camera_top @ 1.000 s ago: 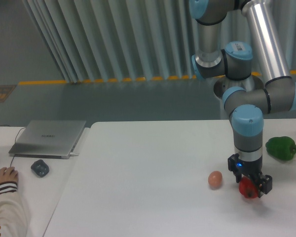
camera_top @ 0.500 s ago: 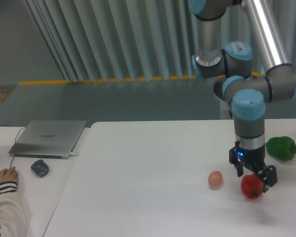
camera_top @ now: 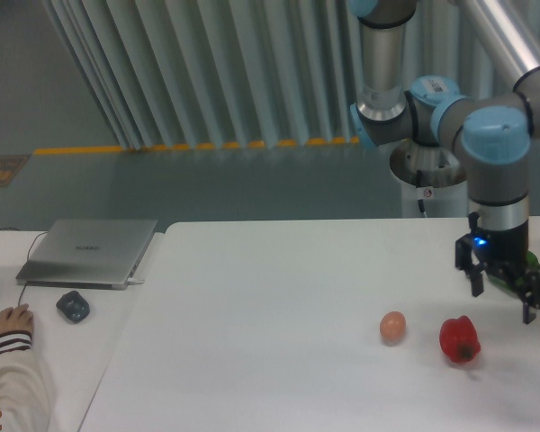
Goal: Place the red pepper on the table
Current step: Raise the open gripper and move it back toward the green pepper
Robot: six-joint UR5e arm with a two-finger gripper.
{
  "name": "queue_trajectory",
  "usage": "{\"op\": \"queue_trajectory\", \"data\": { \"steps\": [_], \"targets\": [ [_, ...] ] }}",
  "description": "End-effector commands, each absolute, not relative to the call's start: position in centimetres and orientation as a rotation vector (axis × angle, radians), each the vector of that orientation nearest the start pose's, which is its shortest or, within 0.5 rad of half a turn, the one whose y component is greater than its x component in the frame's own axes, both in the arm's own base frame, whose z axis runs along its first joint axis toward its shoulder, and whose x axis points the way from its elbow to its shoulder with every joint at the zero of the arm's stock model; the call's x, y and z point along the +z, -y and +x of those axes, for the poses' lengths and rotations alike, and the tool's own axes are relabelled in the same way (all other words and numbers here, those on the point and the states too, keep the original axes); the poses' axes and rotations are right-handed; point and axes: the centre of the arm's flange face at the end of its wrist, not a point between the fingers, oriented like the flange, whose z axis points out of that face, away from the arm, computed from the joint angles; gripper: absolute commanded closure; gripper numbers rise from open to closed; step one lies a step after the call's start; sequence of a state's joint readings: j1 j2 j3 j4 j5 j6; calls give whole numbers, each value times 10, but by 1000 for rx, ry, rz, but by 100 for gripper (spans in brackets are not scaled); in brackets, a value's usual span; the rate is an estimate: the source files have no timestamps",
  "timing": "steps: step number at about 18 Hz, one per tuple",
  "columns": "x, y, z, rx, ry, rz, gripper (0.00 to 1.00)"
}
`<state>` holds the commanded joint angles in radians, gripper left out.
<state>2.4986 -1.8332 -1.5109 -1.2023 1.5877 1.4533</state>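
Observation:
The red pepper (camera_top: 458, 339) rests on the white table (camera_top: 270, 306), just right of the small orange-pink ball (camera_top: 392, 327). My gripper (camera_top: 503, 304) is open and empty. It hangs above the table, up and to the right of the red pepper and apart from it.
A green pepper (camera_top: 519, 274) lies behind the gripper at the table's right edge, mostly hidden by it. To the left, a smaller desk holds a closed laptop (camera_top: 90, 252) and a mouse (camera_top: 72, 307). A person's hand (camera_top: 12, 324) rests at the far left.
The gripper has let go of the red pepper, which stays on the table. The gripper has risen and moved right toward the green pepper.

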Motion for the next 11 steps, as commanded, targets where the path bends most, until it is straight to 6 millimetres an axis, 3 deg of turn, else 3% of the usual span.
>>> {"op": "queue_trajectory", "data": {
  "steps": [4, 8, 11],
  "targets": [
    [417, -447, -418, 184, -1032, -2948, 0],
    [415, -447, -417, 170, -1109, -2926, 0],
    [398, -450, -421, 129, -1155, -2919, 0]
  ]
}}
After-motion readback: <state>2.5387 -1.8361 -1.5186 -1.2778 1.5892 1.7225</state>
